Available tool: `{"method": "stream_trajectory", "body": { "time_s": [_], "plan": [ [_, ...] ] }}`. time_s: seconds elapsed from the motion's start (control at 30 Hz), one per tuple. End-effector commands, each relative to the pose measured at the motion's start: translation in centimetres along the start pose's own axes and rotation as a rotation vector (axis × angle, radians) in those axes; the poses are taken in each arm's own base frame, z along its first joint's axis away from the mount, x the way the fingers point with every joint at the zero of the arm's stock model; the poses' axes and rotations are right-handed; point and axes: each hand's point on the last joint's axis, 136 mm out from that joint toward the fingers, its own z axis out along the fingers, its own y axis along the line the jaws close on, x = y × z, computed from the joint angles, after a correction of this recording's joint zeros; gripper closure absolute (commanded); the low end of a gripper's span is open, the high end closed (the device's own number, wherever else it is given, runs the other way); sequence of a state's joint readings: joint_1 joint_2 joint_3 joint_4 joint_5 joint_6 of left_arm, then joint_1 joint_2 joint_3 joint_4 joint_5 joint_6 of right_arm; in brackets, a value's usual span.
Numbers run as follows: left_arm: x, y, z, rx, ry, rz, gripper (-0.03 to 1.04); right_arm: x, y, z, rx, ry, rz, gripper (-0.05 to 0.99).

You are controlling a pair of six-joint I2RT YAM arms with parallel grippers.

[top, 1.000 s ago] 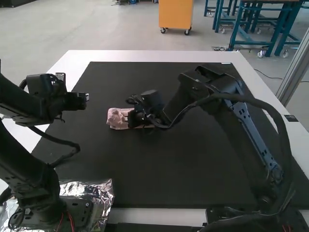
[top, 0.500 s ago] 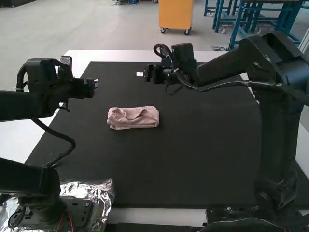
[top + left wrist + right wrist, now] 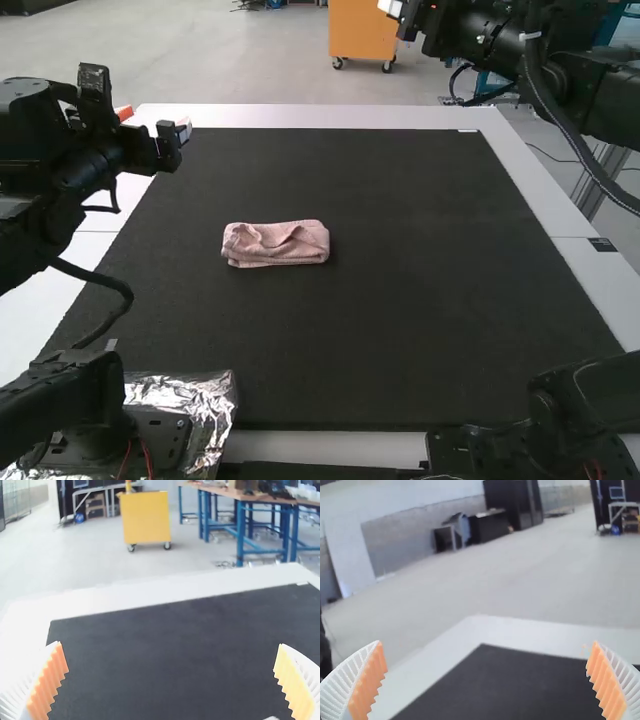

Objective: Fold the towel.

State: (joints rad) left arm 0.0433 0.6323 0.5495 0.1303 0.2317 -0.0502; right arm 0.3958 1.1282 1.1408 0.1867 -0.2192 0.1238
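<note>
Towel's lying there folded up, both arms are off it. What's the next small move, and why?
Probably none on the cloth: I'd leave the pink towel alone and hold both grippers clear. It lies as a compact folded bundle on the black mat, and both grippers stand open, away from it.

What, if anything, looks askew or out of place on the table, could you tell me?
The towel is folded into a compact bundle, but its top is rumpled rather than flat. Crinkled silver foil lies by the left arm's base, odd for folding towels, though it may be deliberate.
</note>
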Motion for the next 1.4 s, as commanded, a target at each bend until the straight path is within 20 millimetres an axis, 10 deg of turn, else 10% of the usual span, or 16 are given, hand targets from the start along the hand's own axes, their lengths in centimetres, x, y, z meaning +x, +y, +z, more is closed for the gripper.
{"method": "stream_trajectory", "body": {
  "time_s": [0.0,0.67,1.0,1.17,1.37],
  "plan": [
    [-5.4,-0.7,-3.1,-0.004,-0.159,0.032,0.04,-3.8,-1.6,-4.7,0.096,-0.100,-0.041,0.02],
    [-10.3,-2.8,-14.6,-0.014,-0.430,0.006,0.04,-6.2,1.0,-31.7,0.512,-0.576,-0.297,0.02],
    [-7.6,0.2,-13.4,-0.176,-0.397,0.007,0.04,3.6,-5.6,-25.4,0.574,-0.264,-0.378,0.02],
    [-5.7,-0.9,-11.5,-0.118,-0.440,0.122,0.04,6.9,-7.9,-23.7,0.570,-0.279,-0.381,0.02],
    [-1.4,2.4,-10.2,-0.313,-0.439,0.167,0.04,9.6,-10.2,-23.4,0.575,-0.413,-0.217,0.02]
  ]
}}
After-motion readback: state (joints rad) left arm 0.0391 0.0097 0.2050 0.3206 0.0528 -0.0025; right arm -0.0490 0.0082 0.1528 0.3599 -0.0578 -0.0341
